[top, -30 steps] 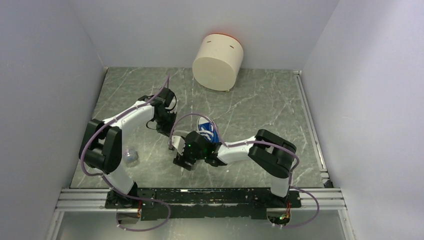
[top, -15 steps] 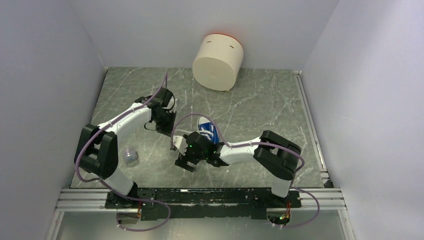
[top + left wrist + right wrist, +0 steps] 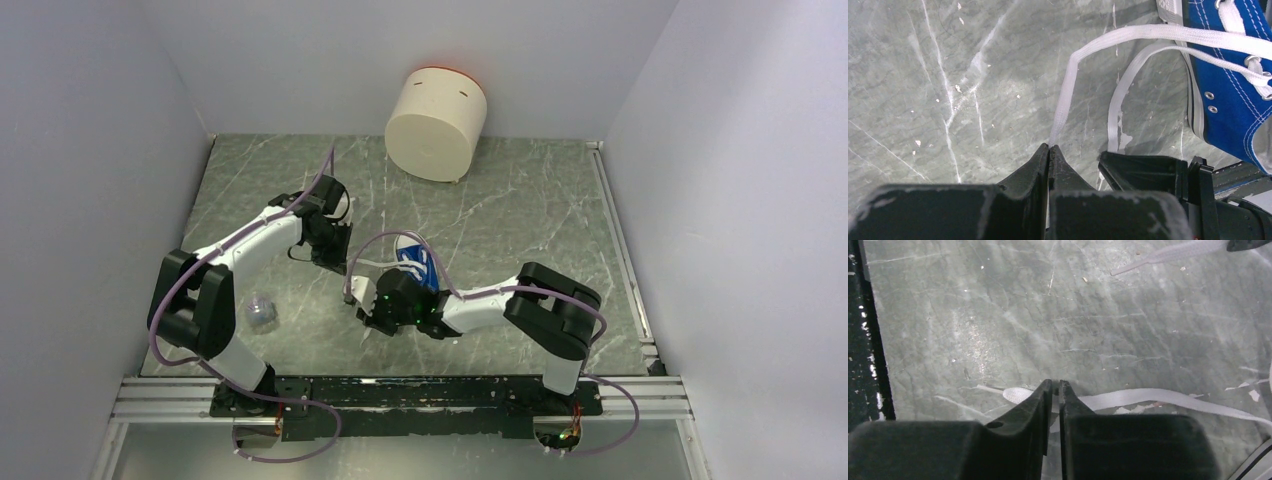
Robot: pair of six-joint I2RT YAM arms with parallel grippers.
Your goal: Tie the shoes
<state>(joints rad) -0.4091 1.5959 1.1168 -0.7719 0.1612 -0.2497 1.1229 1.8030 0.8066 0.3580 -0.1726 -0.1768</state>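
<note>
The shoe (image 3: 415, 262), a small blue sneaker (image 3: 1228, 75) with a white sole, lies mid-table between the two arms. My left gripper (image 3: 337, 262) sits just left of it, shut (image 3: 1049, 146) on a white lace (image 3: 1068, 85) that bends back to the eyelets. A second lace strand (image 3: 1118, 100) lies beside it on the table. My right gripper (image 3: 368, 315) is low in front of the shoe. Its jaws are shut (image 3: 1055, 382) across another flat white lace (image 3: 1158, 397) that lies on the table.
A cream cylinder (image 3: 437, 122) with an orange rim lies on its side at the back. A small crumpled clear object (image 3: 260, 312) sits by the left arm's base. The black front rail (image 3: 855, 340) runs close to my right gripper. A loose lace end (image 3: 1173, 252) lies farther out.
The right gripper was open above the table one second ago and has now shut on the lace, shifting slightly right. The left arm has barely moved and still pinches its lace.
</note>
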